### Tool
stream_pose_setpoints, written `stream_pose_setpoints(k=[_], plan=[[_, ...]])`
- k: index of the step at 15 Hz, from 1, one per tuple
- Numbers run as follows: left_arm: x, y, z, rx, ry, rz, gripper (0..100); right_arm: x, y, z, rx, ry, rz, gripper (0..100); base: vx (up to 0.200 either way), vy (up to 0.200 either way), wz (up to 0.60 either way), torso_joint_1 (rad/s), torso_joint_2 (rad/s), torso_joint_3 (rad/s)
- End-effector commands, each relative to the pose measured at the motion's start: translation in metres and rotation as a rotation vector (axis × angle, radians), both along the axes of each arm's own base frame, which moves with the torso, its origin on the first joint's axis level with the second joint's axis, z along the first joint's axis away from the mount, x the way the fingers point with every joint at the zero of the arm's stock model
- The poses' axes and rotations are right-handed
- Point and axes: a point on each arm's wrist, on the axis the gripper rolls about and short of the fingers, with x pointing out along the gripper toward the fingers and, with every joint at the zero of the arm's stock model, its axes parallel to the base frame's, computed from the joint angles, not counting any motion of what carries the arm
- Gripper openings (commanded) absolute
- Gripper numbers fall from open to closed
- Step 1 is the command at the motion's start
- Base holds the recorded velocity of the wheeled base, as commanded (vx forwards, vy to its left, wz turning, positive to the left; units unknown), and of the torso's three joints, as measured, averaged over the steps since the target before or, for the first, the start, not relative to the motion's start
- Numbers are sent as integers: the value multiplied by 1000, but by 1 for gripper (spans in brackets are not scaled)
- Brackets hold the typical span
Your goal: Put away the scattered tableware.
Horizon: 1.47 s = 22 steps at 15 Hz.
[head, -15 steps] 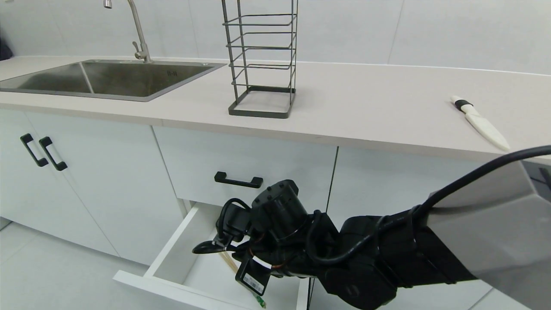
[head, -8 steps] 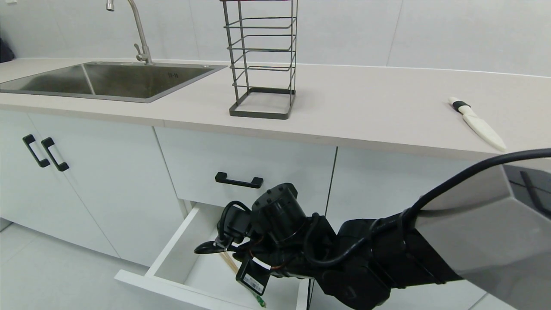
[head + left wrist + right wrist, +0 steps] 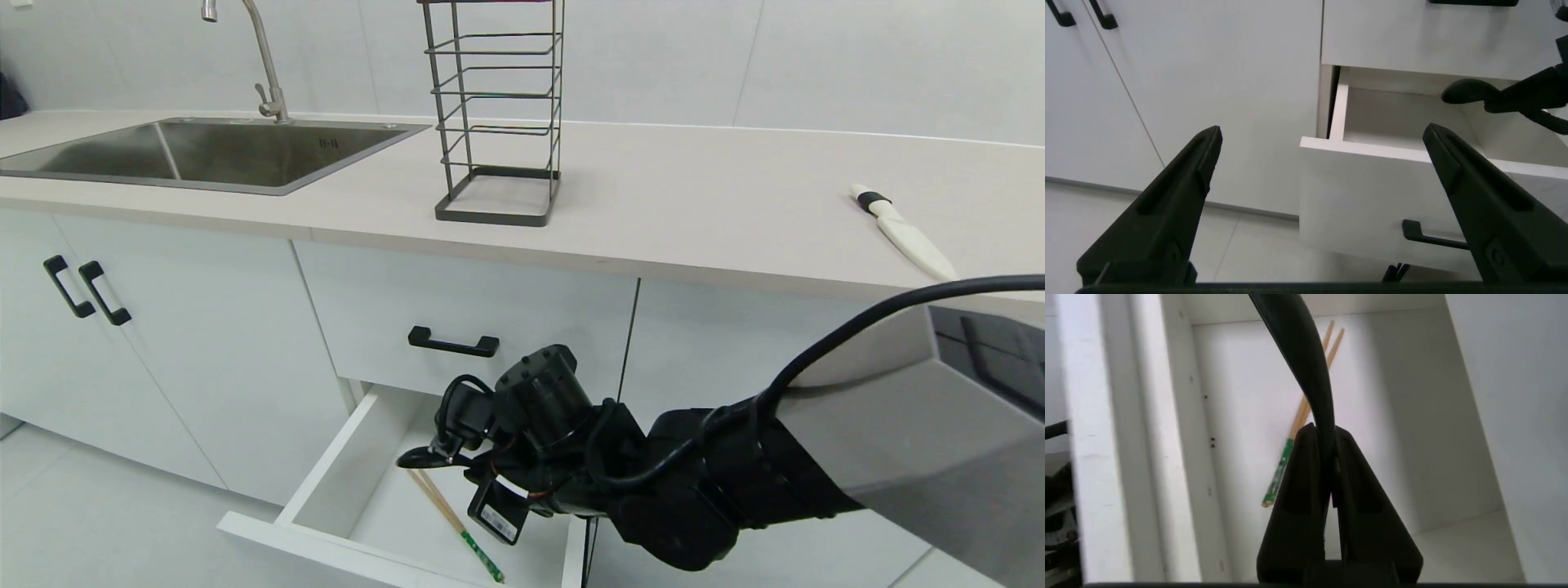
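- Pinching the black spoon (image 3: 420, 457) by its handle, the right gripper (image 3: 1333, 469) is closed tight above the open drawer (image 3: 326, 482).
- Its glossy bowl juts past the fingers; chopsticks (image 3: 1302, 416) lie in the drawer below.
- Gaping wide and empty, the left gripper (image 3: 1323, 135) faces the drawer front.

kitchen: steel sink (image 3: 204, 151) and faucet (image 3: 260, 57) upper left, pale countertop (image 3: 694, 204), wire rack (image 3: 496, 114) top centre, white cabinets (image 3: 163, 343), open drawer (image 3: 343, 498) at bottom.
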Motion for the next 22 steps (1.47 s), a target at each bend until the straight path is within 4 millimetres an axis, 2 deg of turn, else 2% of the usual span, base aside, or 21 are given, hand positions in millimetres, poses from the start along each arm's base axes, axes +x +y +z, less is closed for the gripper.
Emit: stream_pose_setpoints(k=[1, 4, 12, 15, 22], plan=[[0, 0, 0, 0, 2, -1, 100, 7, -1, -16, -22, 18, -15, 0, 0, 0, 0, 0, 0, 0], [0, 0, 0, 0, 2, 1, 100, 10, 2, -31, -31, 25, -15, 0, 0, 0, 0, 0, 0, 0], [0, 0, 0, 0, 2, -1, 100, 13, 11, -47, -43, 37, -10, 0, 0, 0, 0, 0, 0, 0], [0, 0, 0, 0, 2, 1, 100, 14, 11, -63, -63, 54, -10, 0, 0, 0, 0, 0, 0, 0], [0, 0, 0, 0, 2, 1, 100, 15, 13, -81, -92, 74, -8, 0, 0, 0, 0, 0, 0, 0]])
